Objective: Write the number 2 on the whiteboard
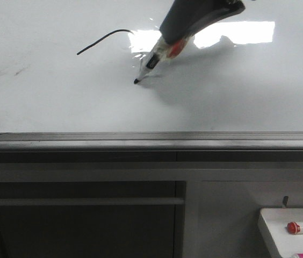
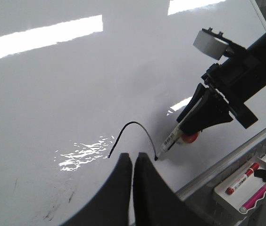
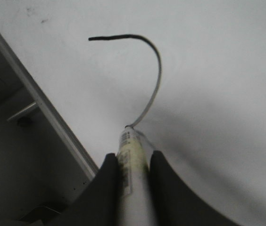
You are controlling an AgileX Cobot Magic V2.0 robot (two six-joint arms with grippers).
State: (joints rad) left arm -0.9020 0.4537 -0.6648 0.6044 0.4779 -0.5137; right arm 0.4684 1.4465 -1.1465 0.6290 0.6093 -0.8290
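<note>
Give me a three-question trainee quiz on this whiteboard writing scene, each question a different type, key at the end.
1. True or false: the right gripper is shut on the marker.
2. Multiple choice: the marker tip now sits A) at the end of the drawn stroke on the whiteboard, B) in the white tray, C) lifted high above the board.
3. Fill in: the left gripper holds ____.

Key: 1 true; 2 A; 3 nothing, its fingers are closed together and empty.

On the whiteboard (image 1: 60, 102), the first curve of the number 2 (image 1: 103, 40) sits upper centre-left — the marker (image 1: 149, 67) tip lower right of it; a tray (image 1: 280, 228) fills the bottom-right corner.
</note>
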